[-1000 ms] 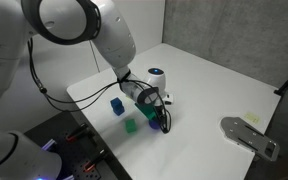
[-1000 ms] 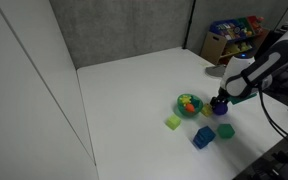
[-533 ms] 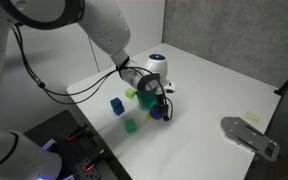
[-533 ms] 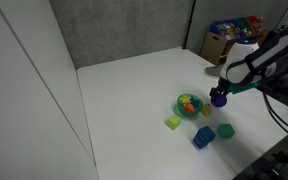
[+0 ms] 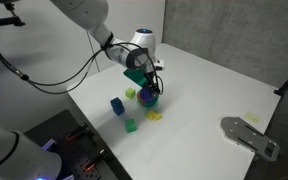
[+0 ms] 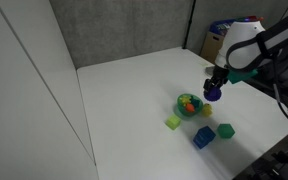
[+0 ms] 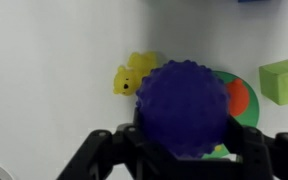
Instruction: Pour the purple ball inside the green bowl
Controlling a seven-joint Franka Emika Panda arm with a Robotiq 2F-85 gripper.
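My gripper is shut on the purple ball, a dark, bumpy ball, and holds it in the air. In the wrist view the purple ball fills the space between the black fingers. The green bowl stands on the white table just beside and below the ball, with a red-orange piece inside. In the wrist view the green bowl's rim shows behind the ball's right side. In an exterior view the gripper holds the ball above the cluster of pieces.
On the white table around the bowl lie a blue cube, a green cube, another green cube and a yellow piece. A grey metal plate lies at the table's edge. A cardboard box with packets stands behind.
The gripper has risen from table level with the purple ball in it and moved toward the green bowl. The cubes and the bowl have not moved.
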